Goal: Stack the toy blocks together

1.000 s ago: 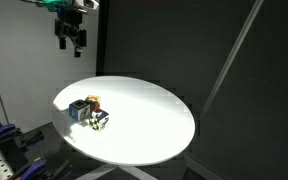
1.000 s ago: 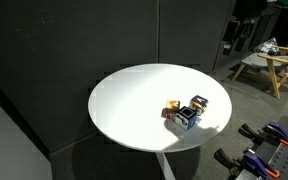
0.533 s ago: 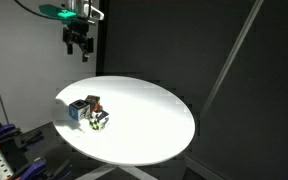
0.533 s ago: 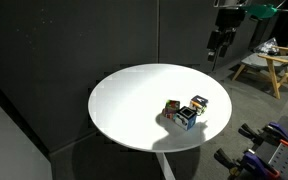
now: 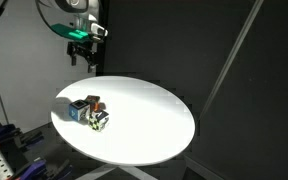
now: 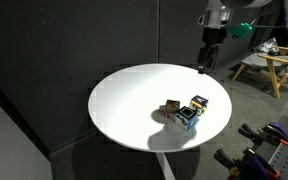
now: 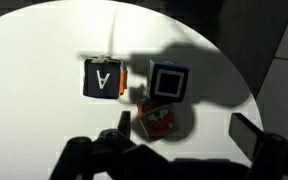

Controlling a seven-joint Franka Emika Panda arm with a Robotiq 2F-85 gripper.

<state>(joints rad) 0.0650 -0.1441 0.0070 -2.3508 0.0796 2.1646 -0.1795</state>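
Three toy blocks sit close together in a cluster on the round white table [image 5: 154,125], near its edge, in both exterior views. In an exterior view I see a blue and white block [image 5: 77,109], an orange-red block [image 5: 93,102] and a block with green marks [image 5: 100,120]; the cluster [image 6: 187,112] also shows in an exterior view. My gripper [image 5: 85,56] [image 6: 204,63] hangs open and empty well above the table, apart from the blocks. In the wrist view a block with a letter A [image 7: 102,78], a blue-framed block [image 7: 169,82] and a red block [image 7: 156,121] lie below my open jaws [image 7: 182,127].
Dark panels stand behind the table. A wooden chair [image 6: 266,68] is at the far side. Red and blue clamps [image 6: 259,150] lie on a bench below the table's edge. The rest of the tabletop is bare white.
My gripper has come down and in from the upper edge of the view toward the table. The blocks have not moved.
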